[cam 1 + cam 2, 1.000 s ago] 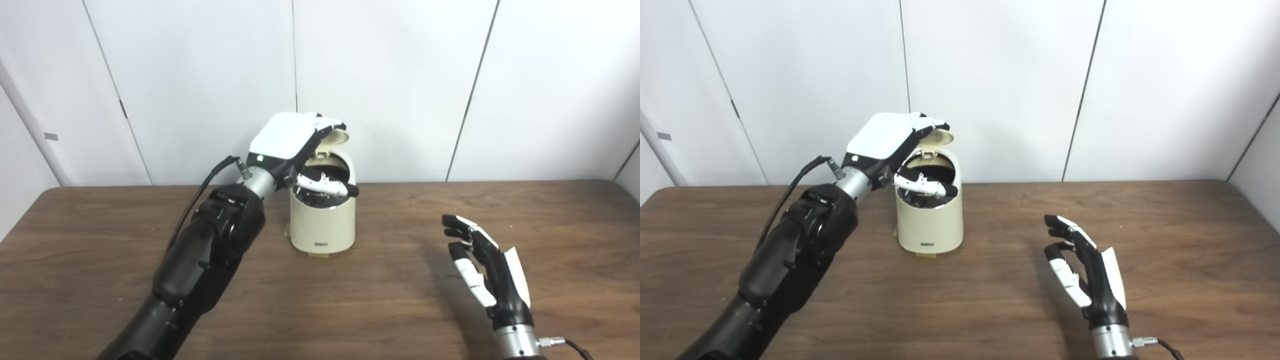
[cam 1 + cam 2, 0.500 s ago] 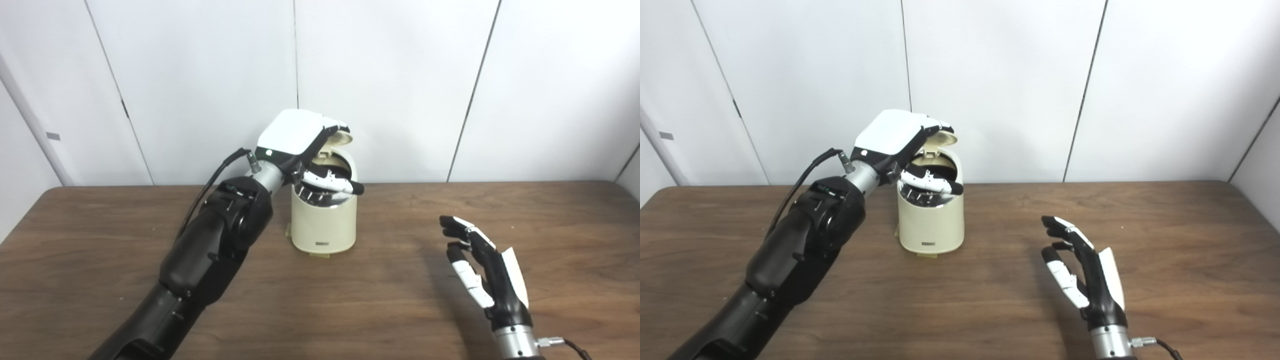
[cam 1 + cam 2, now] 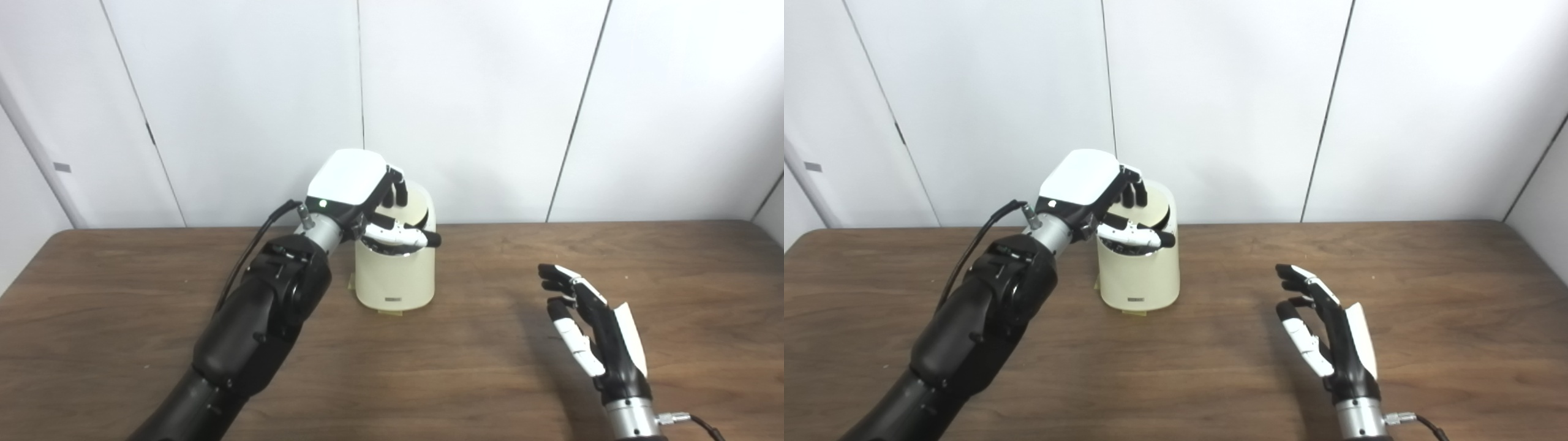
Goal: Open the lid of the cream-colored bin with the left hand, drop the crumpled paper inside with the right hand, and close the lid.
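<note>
The lid point(image 3: 409, 205) of the cream-colored bin point(image 3: 395, 275) is being pressed down by the left hand point(image 3: 361, 187): where it was propped up behind the fingers a second ago, it is now being laid almost flat beneath them, with a dark gap left under the thumb. The lid is not being gripped, only pushed with fingers curled down. The right hand point(image 3: 1323, 331) is being kept open and empty, well apart from the bin. No crumpled paper is being shown; it is judged to be inside, so only the closing is being finished.

Left hand point(image 3: 358, 190) hides bin point(image 3: 395, 278) lid (paper unseen).
</note>
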